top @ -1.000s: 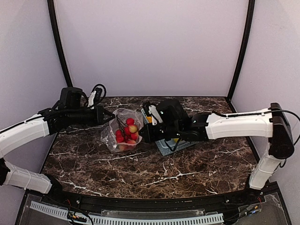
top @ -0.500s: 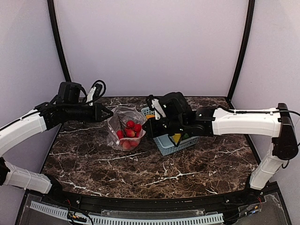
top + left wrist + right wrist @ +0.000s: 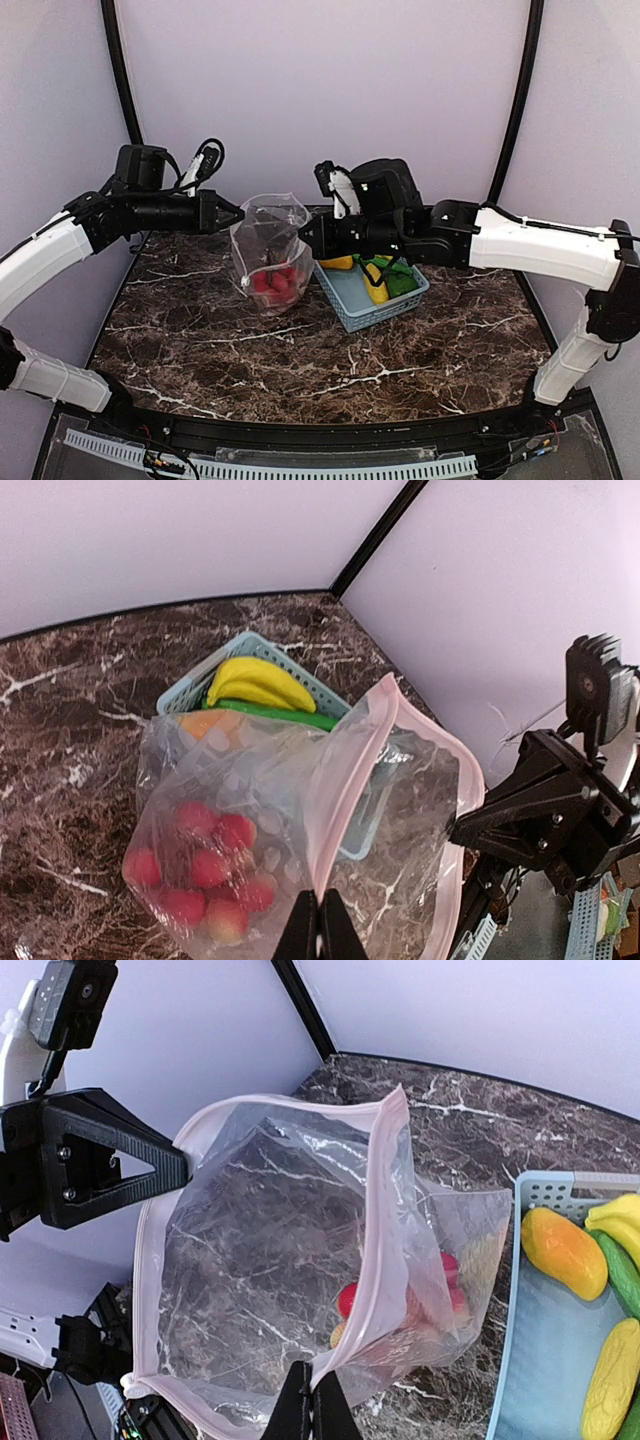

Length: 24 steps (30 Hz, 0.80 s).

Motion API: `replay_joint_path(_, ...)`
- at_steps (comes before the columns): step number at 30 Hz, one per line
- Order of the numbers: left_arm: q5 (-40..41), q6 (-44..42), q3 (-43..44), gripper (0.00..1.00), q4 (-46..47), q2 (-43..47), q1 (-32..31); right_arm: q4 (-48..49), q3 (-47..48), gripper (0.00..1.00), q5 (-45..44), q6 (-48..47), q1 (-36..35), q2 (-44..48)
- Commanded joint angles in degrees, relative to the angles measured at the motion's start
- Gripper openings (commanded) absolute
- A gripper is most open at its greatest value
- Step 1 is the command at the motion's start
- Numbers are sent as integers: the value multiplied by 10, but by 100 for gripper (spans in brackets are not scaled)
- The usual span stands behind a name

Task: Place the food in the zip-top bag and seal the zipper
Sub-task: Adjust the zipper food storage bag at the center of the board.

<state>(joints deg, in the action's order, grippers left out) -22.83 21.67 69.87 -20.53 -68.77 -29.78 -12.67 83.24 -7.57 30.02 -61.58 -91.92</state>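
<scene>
The clear zip-top bag [image 3: 268, 250] hangs upright above the table, held between both grippers. Its pinkish zipper [image 3: 375, 1250] gapes open at the mouth. Several small red round fruits [image 3: 274, 282] lie in its bottom, also seen in the left wrist view [image 3: 205, 865]. My left gripper [image 3: 238, 213] is shut on the bag's left mouth edge [image 3: 335, 810]. My right gripper [image 3: 304, 238] is shut on the right mouth edge. Yellow bananas [image 3: 258, 685], an orange piece [image 3: 563, 1252] and green vegetables [image 3: 398, 277] lie in the light-blue basket [image 3: 352, 302].
The light-blue lattice basket stands just right of the bag, under my right arm. Black corner posts [image 3: 516, 100] and pale walls close the back. Cables [image 3: 205, 170] loop off the left wrist. The marble table [image 3: 300, 370] runs toward the near edge.
Both grippers have risen with the bag, lifting it from slumped on the table to hanging upright. My right arm moved up, uncovering the basket.
</scene>
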Motion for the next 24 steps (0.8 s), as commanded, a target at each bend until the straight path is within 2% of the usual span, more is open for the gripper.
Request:
replay_joint_path(1,-25,9,-44,1,-4,-13,2,-4,-8,0,10,10,4,-20)
replay_joint_path(11,-24,-12,49,1,-16,-5,2,-4,9,0,-4,-10,5,4)
replay_joint_path(17,-34,-6,47,1,-10,-3,2,-1,-16,0,-14,-1,5,15)
replay_joint_path(24,-18,-18,24,1,-20,-9,2,-8,-38,0,7,27,6,-14)
